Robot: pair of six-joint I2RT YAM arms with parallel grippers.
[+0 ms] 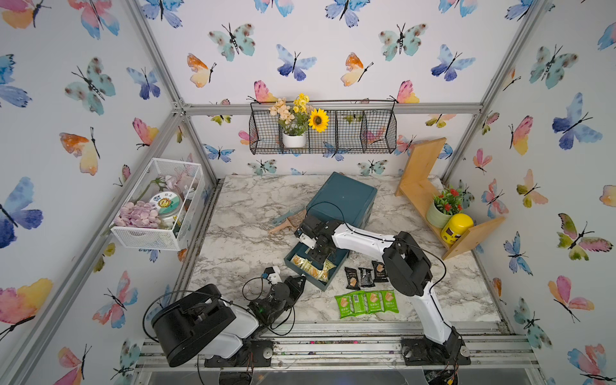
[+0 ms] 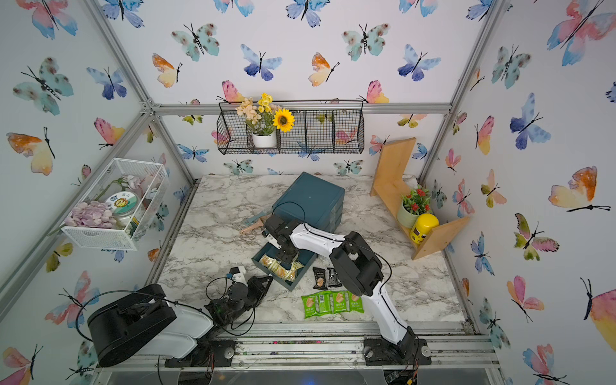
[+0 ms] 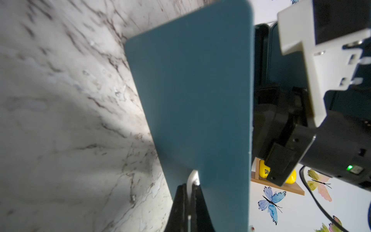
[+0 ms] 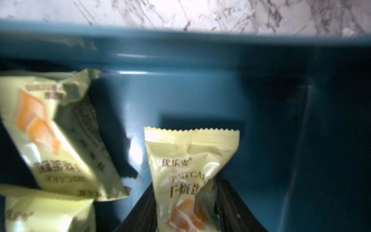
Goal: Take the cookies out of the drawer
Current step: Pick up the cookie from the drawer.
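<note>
Seven cookies were already out when I checked the feeds: four green packets (image 1: pixel 366 302) and three black packets (image 1: pixel 366 276) lay in rows on the marble table (image 1: pixel 253 213), outside the drawer (image 1: pixel 336 274) and back towards the right arm's base from its fingertips. The right gripper (image 4: pixel 184 185) was down inside the drawer, jaws apart on either side of one pale yellow packet (image 4: pixel 190 152), whose crimped end pointed away from the wrist. The wrist view was soft, so I could not tell whether the pads were pressing the wrapper or only flanking it. More yellow packets (image 4: pixel 60 128) lay just beside that gripper, one close to its finger. The left gripper (image 3: pixel 189 185) was clamped shut on the small white pull (image 3: pixel 193 176) at the drawer's front panel, which I judged was steadying the drawer. To do this pick well, I reckoned the jaws should close across the plump body, not the thin seal, and firmly enough that the slick film would not slip. The lift should go straight up past the drawer wall ahead of the fingers before swinging towards the rows, so no neighbour was dragged along.
</note>
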